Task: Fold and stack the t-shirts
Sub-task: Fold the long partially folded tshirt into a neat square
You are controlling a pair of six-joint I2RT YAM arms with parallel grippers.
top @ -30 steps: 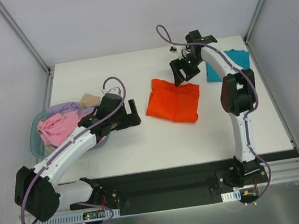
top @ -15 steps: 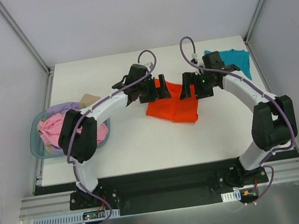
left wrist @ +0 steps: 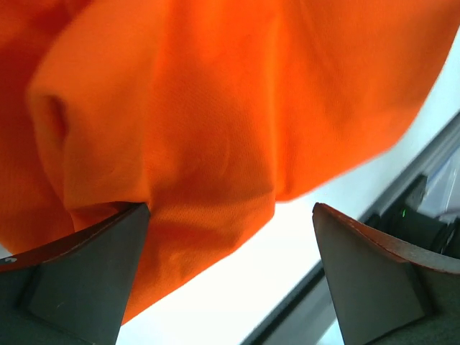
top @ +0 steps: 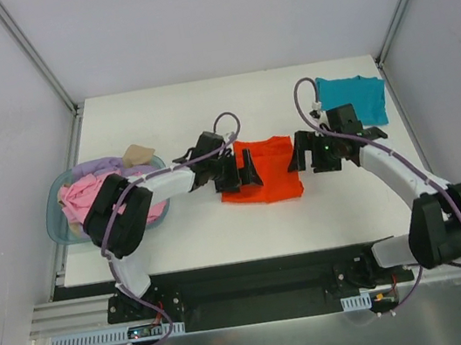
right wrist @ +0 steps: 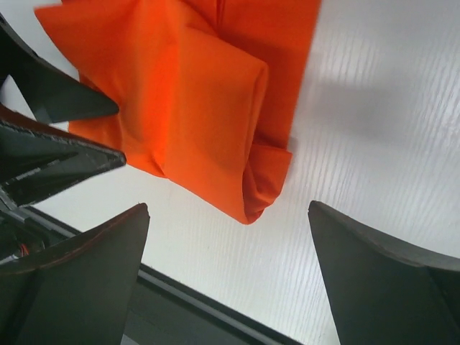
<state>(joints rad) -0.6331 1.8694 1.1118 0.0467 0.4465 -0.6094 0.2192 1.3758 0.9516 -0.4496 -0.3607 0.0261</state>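
The folded orange-red cloth t-shirt (top: 270,170) lies between two wide-apart, unclamped hands: left hand (top: 240,173) over its left edge, right hand (top: 306,158) just off its right edge.

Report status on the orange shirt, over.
Both open: left tool at orange shirt, left edge; right tool at right edge. Shirt folded, not held. Nothing blocking.

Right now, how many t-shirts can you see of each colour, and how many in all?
Orange-red t-shirt: 1, on the table
Teal t-shirt: 1, at the far right of the table
Pink t-shirt: 1, in the basket
Lavender t-shirt: 1, in the basket
Tan t-shirt: 1, at the basket's far edge
Total: 5, though the basket's bunched pile may hide more.
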